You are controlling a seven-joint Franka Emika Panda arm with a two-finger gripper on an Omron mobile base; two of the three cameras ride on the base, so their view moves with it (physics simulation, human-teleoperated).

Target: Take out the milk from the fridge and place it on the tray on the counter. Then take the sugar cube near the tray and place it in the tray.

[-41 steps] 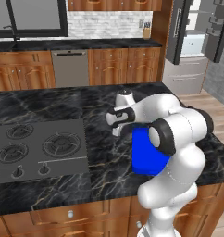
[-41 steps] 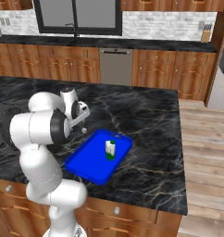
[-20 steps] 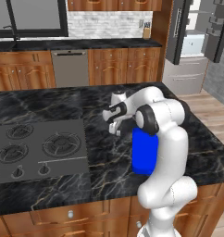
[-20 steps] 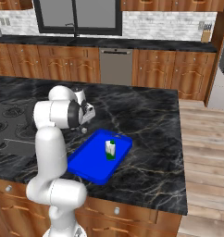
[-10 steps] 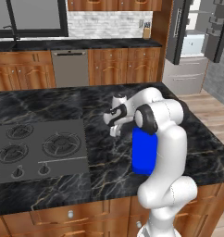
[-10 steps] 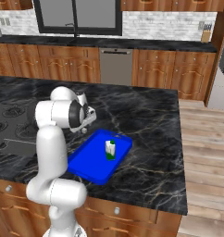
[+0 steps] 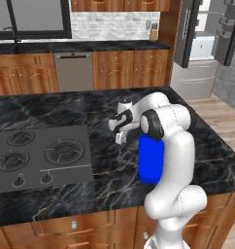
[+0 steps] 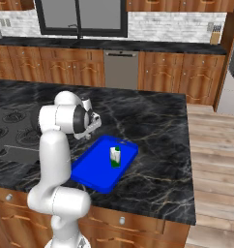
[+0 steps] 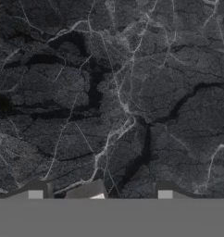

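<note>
The milk, a small green and white carton, stands upright on the blue tray on the black marble counter. In the left base view the arm covers most of the tray. My gripper hangs low over the counter just left of the tray, pointing down. In the hand view, the sugar cube, a tiny beige block, lies on the marble between my fingertips, nearer the left one. The gripper is open, with a gap on both sides of the cube. The fridge stands at the far right with its dark doors open.
A grey gas cooktop is set in the counter left of my hand. A steel dishwasher and wooden cabinets line the back wall. A knife block stands on the rear counter. Wooden floor lies to the right.
My hand has sunk a little toward the counter beside the tray. The milk and tray have not moved.
</note>
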